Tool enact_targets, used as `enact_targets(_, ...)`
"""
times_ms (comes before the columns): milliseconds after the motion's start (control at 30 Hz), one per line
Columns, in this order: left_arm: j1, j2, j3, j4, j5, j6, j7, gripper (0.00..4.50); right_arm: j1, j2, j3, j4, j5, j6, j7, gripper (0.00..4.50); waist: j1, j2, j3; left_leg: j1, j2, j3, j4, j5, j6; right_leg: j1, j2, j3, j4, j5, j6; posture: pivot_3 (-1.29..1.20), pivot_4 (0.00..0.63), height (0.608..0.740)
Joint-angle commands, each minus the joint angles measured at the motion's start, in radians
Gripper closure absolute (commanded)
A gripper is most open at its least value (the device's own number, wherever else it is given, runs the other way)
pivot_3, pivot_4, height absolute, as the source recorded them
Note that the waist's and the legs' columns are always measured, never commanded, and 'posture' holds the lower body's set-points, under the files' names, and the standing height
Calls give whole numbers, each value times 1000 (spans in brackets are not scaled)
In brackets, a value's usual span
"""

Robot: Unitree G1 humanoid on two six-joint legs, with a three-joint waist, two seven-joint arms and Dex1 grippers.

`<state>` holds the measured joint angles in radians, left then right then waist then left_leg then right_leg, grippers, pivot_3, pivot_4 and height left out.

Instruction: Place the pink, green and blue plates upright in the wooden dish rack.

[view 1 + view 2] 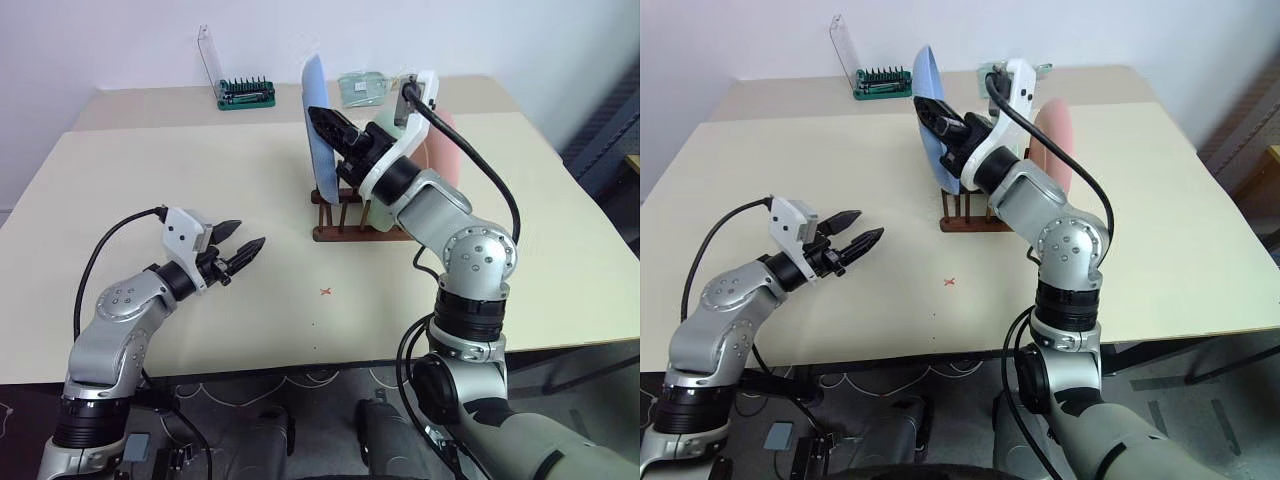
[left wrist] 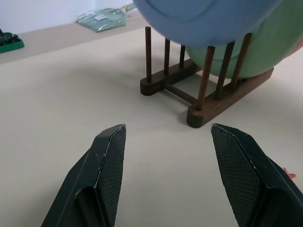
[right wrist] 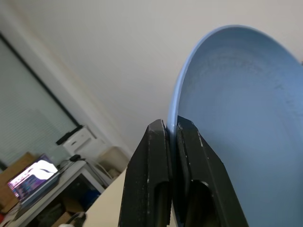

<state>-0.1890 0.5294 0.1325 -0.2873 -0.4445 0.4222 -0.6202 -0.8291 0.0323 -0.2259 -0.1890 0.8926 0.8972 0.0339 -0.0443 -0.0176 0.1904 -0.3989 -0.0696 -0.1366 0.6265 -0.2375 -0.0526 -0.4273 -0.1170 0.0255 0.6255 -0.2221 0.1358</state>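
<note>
pink plate (image 1: 1052, 140) and green plate (image 2: 265, 52) stand in the wooden dish rack (image 1: 345, 215) mid-table; right pincer (image 1: 322, 122) pinches the blue plate (image 1: 318, 120) upright over its left-end slots, not yet released; left pincer (image 1: 244, 249) spread, idle.

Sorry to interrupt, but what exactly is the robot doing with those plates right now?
It is loading plates into the wooden dish rack. The right gripper is shut on the blue plate's rim, holding it upright over the rack's left-end pegs. The green plate and pink plate already stand in the rack. The left gripper hovers open nearby.
</note>
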Motion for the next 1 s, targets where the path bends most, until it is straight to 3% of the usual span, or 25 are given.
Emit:
enact_targets(33, 4, 0, 9, -15, 4, -28, -7, 1593, -11, 9, -21, 9, 33, 5, -41, 4500, 0, 0, 0, 0, 0, 0, 0, 0, 0, 0, 0, 0, 0, 0, 0, 0, 150, 740)
enact_targets(233, 4, -1, 8, -7, 12, -36, -11, 1593, -12, 20, -46, 53, 60, 25, -118, 4500, 0, 0, 0, 0, 0, 0, 0, 0, 0, 0, 0, 0, 0, 0, 0, 0, 150, 740)
enact_targets(333, 2, -3, 8, 0, 15, -42, -13, 1517, -13, 15, -41, 57, 72, 28, -131, 3481, 0, 0, 0, 0, 0, 0, 0, 0, 0, 0, 0, 0, 0, 0, 0, 0, 150, 740)
enact_targets(533, -1, -8, 6, 41, 27, -73, -30, 1517, -20, -17, -1, 39, 42, 24, -115, 540, 0, 0, 0, 0, 0, 0, 0, 0, 0, 0, 0, 0, 0, 0, 0, 0, 150, 740)
enact_targets(767, 3, -11, 4, 69, 33, -102, -45, 1517, -49, -121, 85, -1, -57, -2, -37, 540, 0, 1, 0, 0, 0, 0, 0, 0, 0, 0, 0, 0, 0, 0, 0, 0, 150, 740)
enact_targets(1000, 11, -26, -7, 75, 42, -123, -47, 1517, -119, -338, 156, -96, -152, -15, 138, 540, 1, 1, 1, -1, 0, 0, 0, 0, 1, 0, 0, 0, -2, 0, 0, 0, 150, 740)
